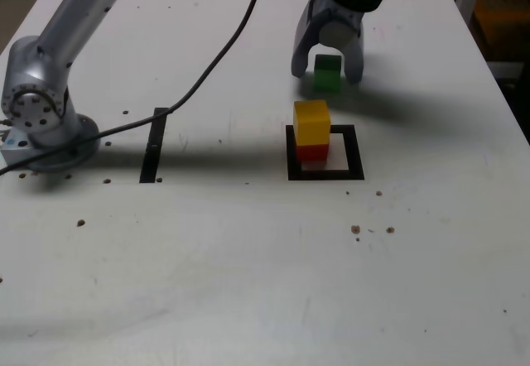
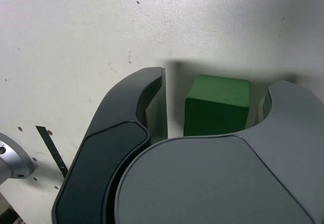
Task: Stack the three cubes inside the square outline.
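Small solid green cube (image 1: 328,74) on white desk (image 1: 248,283), upper centre of exterior view, between jaws of grey hand (image 1: 328,68). Wrist view: gap shows on one side; grip not settled, hand half-wide around it. Yellow cube (image 1: 311,122) atop red cube (image 1: 311,151) in black square outline (image 1: 325,173), just below hand. Coming move, I judge: close, lift, carry toward stack.

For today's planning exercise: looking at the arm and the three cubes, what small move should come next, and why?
Probably close the jaws on the green cube. It sits between them with a gap at one side, while the yellow cube already tops the red cube inside the square outline.
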